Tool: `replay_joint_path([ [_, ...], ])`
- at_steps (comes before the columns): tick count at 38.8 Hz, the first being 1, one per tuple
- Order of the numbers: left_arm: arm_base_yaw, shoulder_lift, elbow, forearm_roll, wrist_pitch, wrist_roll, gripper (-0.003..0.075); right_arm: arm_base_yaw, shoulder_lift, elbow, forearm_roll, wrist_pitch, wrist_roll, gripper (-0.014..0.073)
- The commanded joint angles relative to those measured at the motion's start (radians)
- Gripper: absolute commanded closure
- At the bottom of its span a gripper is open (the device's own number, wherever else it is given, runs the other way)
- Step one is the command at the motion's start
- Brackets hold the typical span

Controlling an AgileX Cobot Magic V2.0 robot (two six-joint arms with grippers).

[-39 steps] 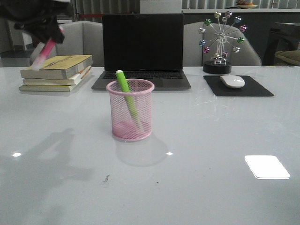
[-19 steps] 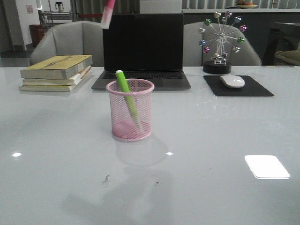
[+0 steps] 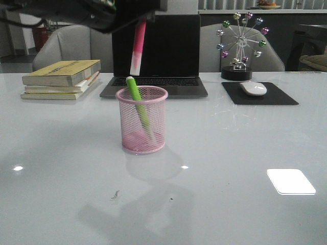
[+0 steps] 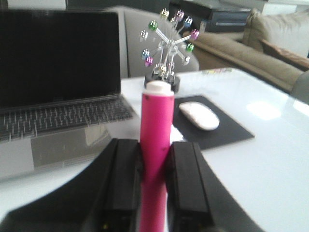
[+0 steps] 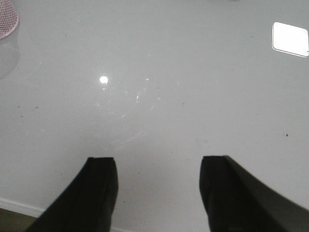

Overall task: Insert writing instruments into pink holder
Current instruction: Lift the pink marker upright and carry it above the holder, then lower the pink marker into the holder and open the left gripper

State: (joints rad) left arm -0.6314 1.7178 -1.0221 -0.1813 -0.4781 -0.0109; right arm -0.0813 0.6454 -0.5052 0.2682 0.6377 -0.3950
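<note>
You have two highlighters and one pink holder (image 3: 142,120). The stack of books (image 3: 62,79) sits far left. Next, the green highlighter (image 3: 138,105) leans inside the holder, its top poking above the rim. Your left gripper (image 4: 154,162) is clamped on the pink highlighter (image 3: 138,47), which hangs cap-down just above the holder, slightly behind its rim. Half a second ago only its tip showed at the top edge; a second ago it was over the books. The left wrist view alone shows the fingers (image 4: 126,169) pressing both sides of the barrel. The right wrist view alone shows your right gripper (image 5: 157,186), jaws spread wide over bare table (image 5: 159,72), holding nothing.
</note>
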Motion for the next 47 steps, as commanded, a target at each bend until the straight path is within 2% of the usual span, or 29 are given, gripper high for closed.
replay_joint_path([
  [1,-0.006,-0.008,-0.009,-0.007,-0.107,-0.028,0.0619,-0.006,-0.003,-0.027,0.002,-0.054,0.002,0.0107],
  [14,-0.007,0.084,-0.008,-0.005,-0.239,-0.028,0.0619,-0.006,-0.003,-0.027,0.002,-0.054,0.002,0.0107],
  [21,-0.007,0.084,-0.008,0.002,-0.247,-0.028,0.0607,-0.006,-0.003,-0.027,0.002,-0.053,0.002,0.0107],
  [24,-0.007,0.084,-0.008,0.002,-0.225,-0.028,0.0565,-0.006,-0.003,-0.027,0.002,-0.053,0.002,0.0107],
  [30,-0.007,0.084,-0.008,0.002,-0.217,-0.028,0.0400,-0.006,-0.003,-0.027,0.002,-0.053,0.002,0.0107],
  [33,-0.007,0.084,-0.008,0.002,-0.217,-0.028,0.0344,-0.006,-0.003,-0.027,0.002,-0.053,0.002,0.0107],
  [41,-0.007,0.061,-0.008,0.005,-0.216,-0.028,0.0337,-0.006,-0.003,-0.027,0.002,-0.053,0.002,0.0107],
  [47,0.022,-0.020,-0.008,0.079,-0.210,-0.028,0.0337,-0.006,-0.003,-0.027,0.002,-0.053,0.002,0.0107],
])
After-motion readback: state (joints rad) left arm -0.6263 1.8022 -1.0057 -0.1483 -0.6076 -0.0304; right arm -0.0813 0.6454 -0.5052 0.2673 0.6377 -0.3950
